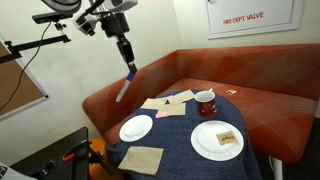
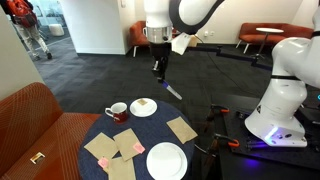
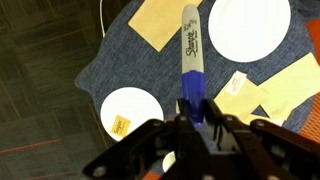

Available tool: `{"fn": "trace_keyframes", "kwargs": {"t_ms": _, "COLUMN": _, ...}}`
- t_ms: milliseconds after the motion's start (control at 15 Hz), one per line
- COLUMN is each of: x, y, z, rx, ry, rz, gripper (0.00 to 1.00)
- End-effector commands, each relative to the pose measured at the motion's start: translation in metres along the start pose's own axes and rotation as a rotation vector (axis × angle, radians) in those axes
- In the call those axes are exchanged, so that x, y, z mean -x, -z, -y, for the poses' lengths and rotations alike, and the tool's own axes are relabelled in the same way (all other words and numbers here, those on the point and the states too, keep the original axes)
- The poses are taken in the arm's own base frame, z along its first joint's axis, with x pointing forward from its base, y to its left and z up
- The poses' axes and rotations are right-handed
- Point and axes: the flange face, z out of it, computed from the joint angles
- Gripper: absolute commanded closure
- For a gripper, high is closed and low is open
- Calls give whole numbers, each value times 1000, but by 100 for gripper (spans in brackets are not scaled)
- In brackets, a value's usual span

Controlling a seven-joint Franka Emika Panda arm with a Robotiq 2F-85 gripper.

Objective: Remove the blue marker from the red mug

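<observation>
Right, the arm is up high and the claw (image 1: pixel 127 66) is clenched around the blue marker (image 1: pixel 124 88). The marker hangs slanted below the fingers in the air, above the desk, clear of everything. In an exterior view you can see the same thing from the other side: the claw (image 2: pixel 160 75) is up in the air and the marker (image 2: pixel 171 91) angles down and away from it.

From the wrist view the grip is plain. The claw (image 3: pixel 194 118) pinches the blue end of the marker (image 3: pixel 190 55), and the pale labelled barrel points out over the blue cloth.

The red mug (image 1: pixel 205 101) sits upright on the desk (image 1: pixel 180 135), well apart from the marker, handle out to one side, just beside a white plate (image 1: pixel 217 139) with a small yellowish bit on it. A bare white plate (image 1: pixel 136 127) lies nearer the arm. Tan napkins (image 1: pixel 141 159) are spread flat on the cloth. A red sofa (image 1: pixel 260 100) curves round behind the desk.
</observation>
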Motion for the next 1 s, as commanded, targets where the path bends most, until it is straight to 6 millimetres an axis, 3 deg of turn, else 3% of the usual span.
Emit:
{"fn": "trace_keyframes", "kwargs": {"t_ms": 0, "x": 21, "y": -24, "z": 11, "rx": 6, "ry": 40, "rz": 42, "gripper": 95}}
{"fn": "trace_keyframes", "kwargs": {"t_ms": 267, "x": 28, "y": -57, "z": 20, "rx": 12, "ry": 52, "rz": 63, "gripper": 95}}
{"fn": "trace_keyframes", "kwargs": {"t_ms": 933, "x": 0, "y": -151, "z": 41, "rx": -10, "ry": 69, "rz": 64, "gripper": 95}}
